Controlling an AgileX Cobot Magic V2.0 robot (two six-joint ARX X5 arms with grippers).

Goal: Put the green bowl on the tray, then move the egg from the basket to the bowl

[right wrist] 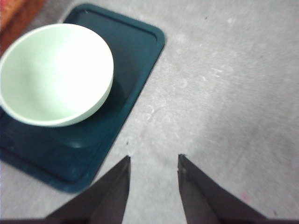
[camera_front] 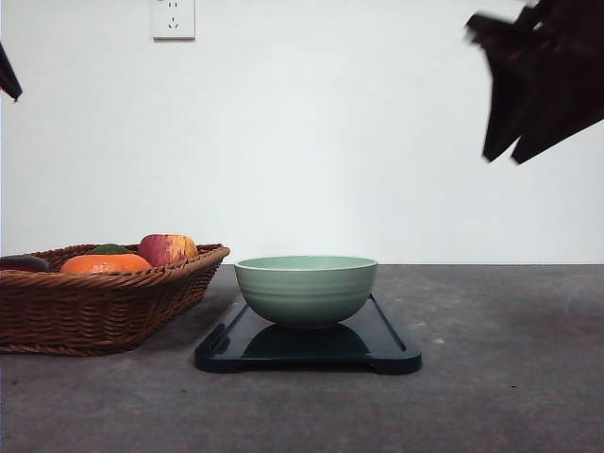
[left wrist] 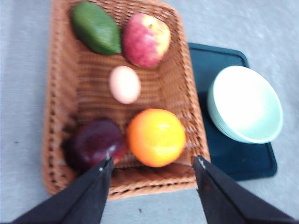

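You have the green bowl (camera_front: 305, 289) seated upright on the tray (camera_front: 392, 351), with the basket (camera_front: 104, 311) just beside the tray's left edge; the first half of the task reads as done. The egg (left wrist: 124, 84) lies on the basket floor near the middle, apart from the fruit around it, and has not yet been picked up. Your left gripper (left wrist: 153, 163) hangs above the basket with its fingers spread wide and nothing between them. Your right gripper (right wrist: 154, 161) is raised high over the bare bench (right wrist: 224, 93) beside the tray, fingers parted and likewise empty. Risks, in my judgement: the orange (left wrist: 156, 137) and the dark plum-like fruit (left wrist: 95, 143) sit between the left fingers and the egg in the wrist view, so a careless descent could strike them and roll fruit into the egg. The egg is smooth and rounded; an off-centre close may squirt it sideways, and too firm a close may crack it. The carry must clear the basket's braided rim and then the bowl's rim; clipping the bowl could slide it on the glossy tray. Releasing from height risks breakage in the hard bowl. The left wrist picture is somewhat blurred, so fine clearances cannot be confirmed. Count: one bowl, one tray, one basket, one egg, one orange, one apple (left wrist: 146, 39), one green avocado-like fruit (left wrist: 96, 28), one dark fruit, two grippers.
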